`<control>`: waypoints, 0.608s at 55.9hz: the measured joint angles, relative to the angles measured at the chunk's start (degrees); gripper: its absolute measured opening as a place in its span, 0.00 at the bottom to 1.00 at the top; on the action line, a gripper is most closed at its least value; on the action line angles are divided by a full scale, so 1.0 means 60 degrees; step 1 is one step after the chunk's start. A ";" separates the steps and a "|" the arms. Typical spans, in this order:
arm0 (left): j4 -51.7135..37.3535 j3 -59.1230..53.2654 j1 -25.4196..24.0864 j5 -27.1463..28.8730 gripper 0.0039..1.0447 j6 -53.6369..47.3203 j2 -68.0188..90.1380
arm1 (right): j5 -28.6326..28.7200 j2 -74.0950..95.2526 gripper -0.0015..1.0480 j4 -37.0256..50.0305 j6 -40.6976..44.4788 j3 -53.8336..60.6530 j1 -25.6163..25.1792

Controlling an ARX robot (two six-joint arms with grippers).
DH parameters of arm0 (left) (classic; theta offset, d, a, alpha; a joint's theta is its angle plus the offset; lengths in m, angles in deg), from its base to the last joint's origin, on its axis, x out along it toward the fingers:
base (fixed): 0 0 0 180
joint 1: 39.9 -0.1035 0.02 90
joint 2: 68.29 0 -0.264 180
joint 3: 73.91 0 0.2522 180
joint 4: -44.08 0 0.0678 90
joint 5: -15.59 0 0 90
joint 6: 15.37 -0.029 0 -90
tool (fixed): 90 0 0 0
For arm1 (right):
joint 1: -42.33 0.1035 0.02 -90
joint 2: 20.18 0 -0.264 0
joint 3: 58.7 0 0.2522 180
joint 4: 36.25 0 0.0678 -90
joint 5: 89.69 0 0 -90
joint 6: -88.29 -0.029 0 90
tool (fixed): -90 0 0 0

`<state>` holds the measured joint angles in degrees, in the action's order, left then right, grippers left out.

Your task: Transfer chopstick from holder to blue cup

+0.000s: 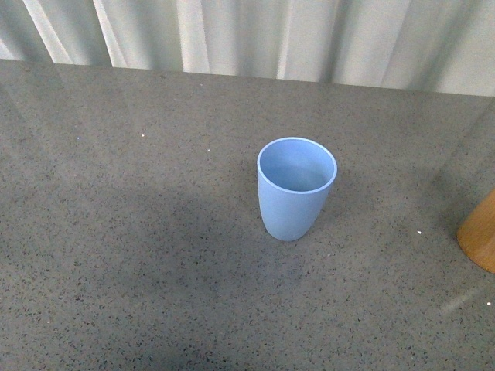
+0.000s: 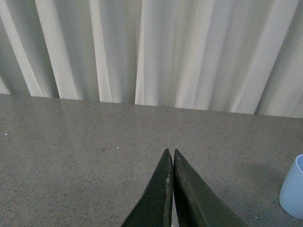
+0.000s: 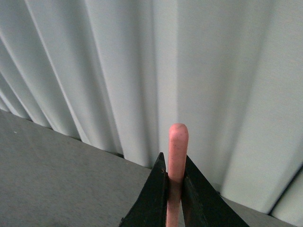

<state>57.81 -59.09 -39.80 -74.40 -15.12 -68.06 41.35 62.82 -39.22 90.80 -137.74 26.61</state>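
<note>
The light-blue cup [image 1: 296,188] stands upright and empty at the middle of the grey table; its side also shows in the left wrist view [image 2: 293,191]. The orange-brown holder [image 1: 479,232] is cut off by the front view's right edge. My right gripper [image 3: 174,161] is shut on one pinkish chopstick [image 3: 177,146], whose rounded end pokes out past the fingertips, with the curtain behind it. My left gripper [image 2: 170,152] is shut and empty above the table, with the cup off to one side of it. Neither gripper shows in the front view.
A grey speckled table [image 1: 139,232] runs back to a white pleated curtain [image 1: 255,35]. The curtain also fills the back of both wrist views.
</note>
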 joint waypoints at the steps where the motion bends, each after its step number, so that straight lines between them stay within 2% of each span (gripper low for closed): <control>1: 0.0000 0.0000 0.0000 0.0000 0.03 0.0000 0.0000 | -0.0113 -0.0025 0.03 0.0131 -0.0146 0.0036 0.0197; 15: 0.0000 0.0000 0.0000 0.0000 0.03 0.0000 -0.0004 | -0.1413 0.0648 0.03 0.1781 -0.1825 0.1133 0.3297; 24: 0.0000 0.0000 0.0000 0.0000 0.03 0.0000 -0.0004 | -0.2051 0.1596 0.03 0.2233 -0.2197 0.1468 0.4980; 28: 0.0000 0.0000 0.0000 0.0000 0.03 0.0000 0.0000 | -0.2182 0.1861 0.03 0.2266 -0.2182 0.1486 0.5362; 34: 0.0000 0.0000 0.0000 0.0000 0.03 0.0000 -0.0004 | -0.2379 0.2055 0.03 0.2244 -0.2014 0.1490 0.5461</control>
<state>57.81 -59.09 -39.80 -74.40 -15.12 -68.09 27.08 75.15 -25.76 78.71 -128.80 59.37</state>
